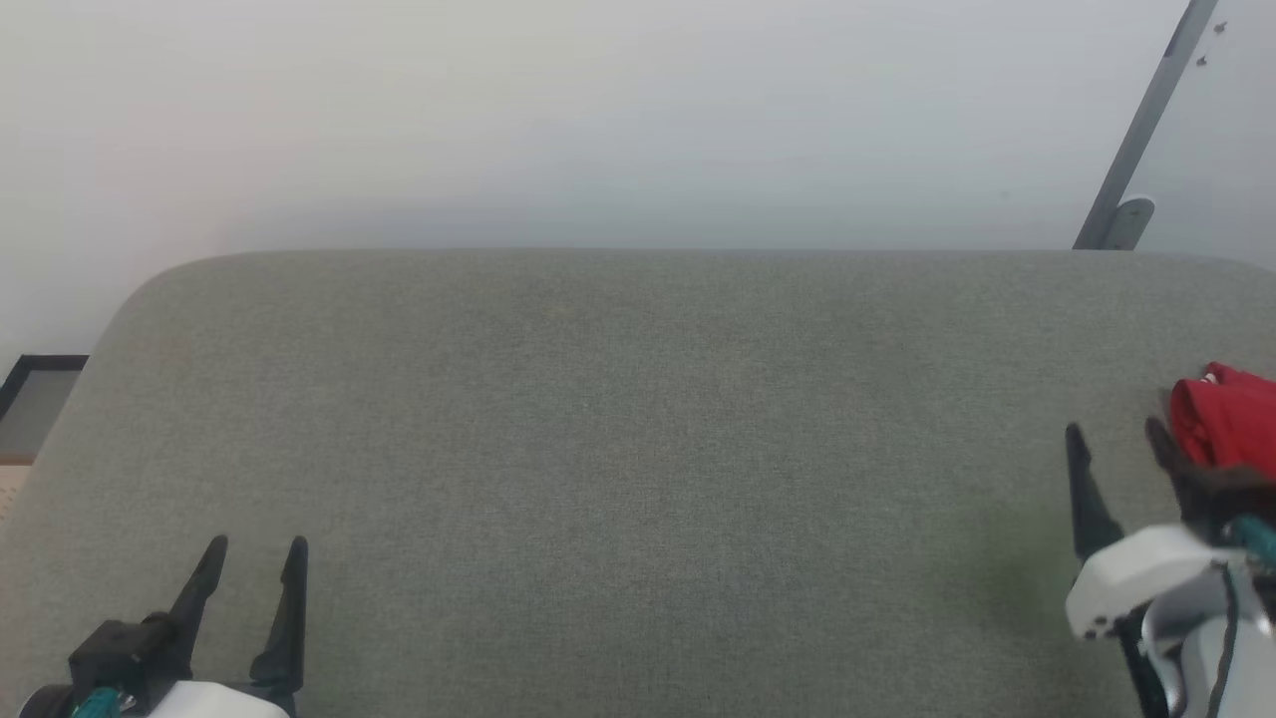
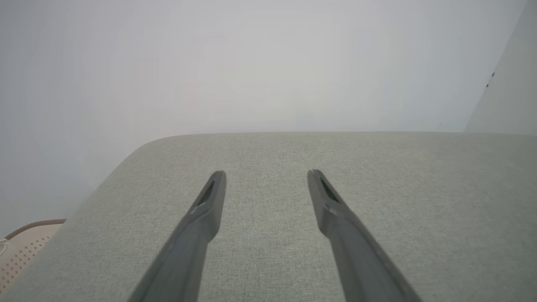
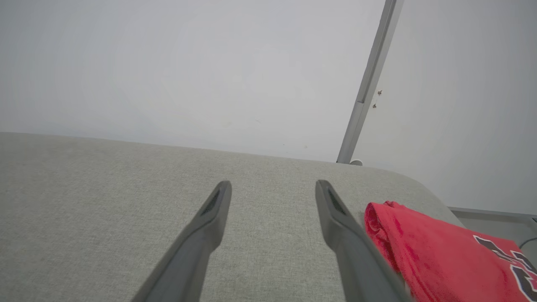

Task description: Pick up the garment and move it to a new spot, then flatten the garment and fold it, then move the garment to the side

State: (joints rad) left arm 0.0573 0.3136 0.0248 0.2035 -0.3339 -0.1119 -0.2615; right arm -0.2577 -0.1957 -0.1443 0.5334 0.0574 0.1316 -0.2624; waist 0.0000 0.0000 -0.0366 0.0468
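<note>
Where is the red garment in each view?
Head view: garment at the right edge, next to the right gripper.
Right wrist view: garment at lower right, beside the right-hand finger, near the pad's rounded corner.
Left wrist view: this camera faces the pad's other end, with a basket at lower left.
Shared landmark: the grey pad's far edge against the white wall.

top: grey woven cloth, matt, fine rough weave | garment, right: red soft cloth, matt, smooth dark print | left gripper fingers: dark matt plastic | right gripper shell: glossy white plastic | strut: smooth grey metal | wall: smooth, matt | basket: beige, matt, perforated
</note>
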